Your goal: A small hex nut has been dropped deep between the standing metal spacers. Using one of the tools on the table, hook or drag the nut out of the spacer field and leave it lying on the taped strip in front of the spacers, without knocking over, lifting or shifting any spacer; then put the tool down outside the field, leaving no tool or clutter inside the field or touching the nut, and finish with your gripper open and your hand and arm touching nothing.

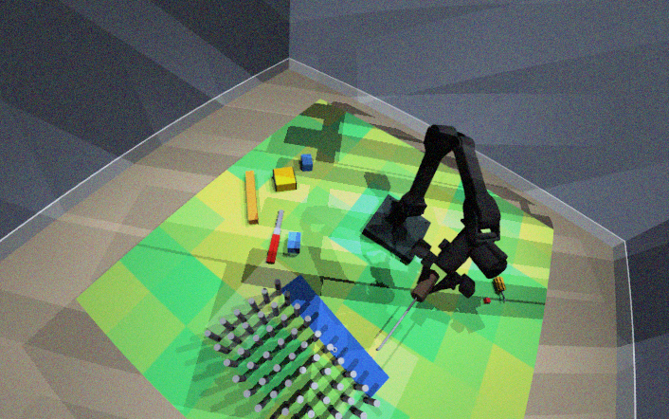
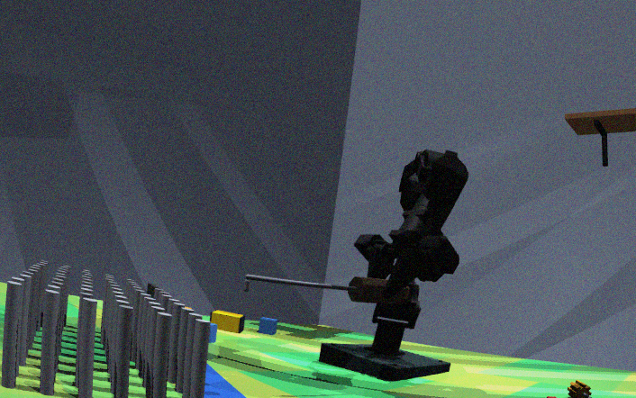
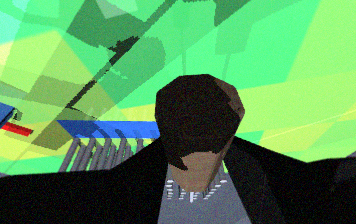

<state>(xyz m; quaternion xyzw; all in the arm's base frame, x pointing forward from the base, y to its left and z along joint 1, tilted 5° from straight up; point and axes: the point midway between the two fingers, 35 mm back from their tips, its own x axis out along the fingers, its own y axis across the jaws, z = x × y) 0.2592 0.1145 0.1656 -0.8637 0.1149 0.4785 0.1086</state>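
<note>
My gripper (image 1: 431, 282) (image 2: 396, 289) is shut on the brown handle (image 1: 424, 287) (image 2: 368, 289) (image 3: 200, 112) of the hook tool and holds it above the table. Its thin metal rod (image 1: 396, 323) (image 2: 300, 282) points toward the spacers, and its short bent tip (image 2: 247, 284) hangs in the air, outside the field. The small hex nut (image 1: 334, 349) shows as a pale ring on the blue taped strip (image 1: 345, 329) (image 2: 218, 384) (image 3: 135, 129), close beside a front-row spacer top. The grey spacers (image 1: 317, 334) (image 2: 86, 347) (image 3: 106, 154) look upright in their rows. The nut is not distinguishable in the other views.
A red-handled tool (image 1: 272, 247) and a blue block (image 1: 294, 242) lie behind the strip's far end. Farther back are an orange bar (image 1: 251, 197), a yellow block (image 1: 284, 177) and another blue block (image 1: 306, 162). A red cube (image 1: 486, 300) and small orange object (image 1: 498, 283) lie right of the gripper.
</note>
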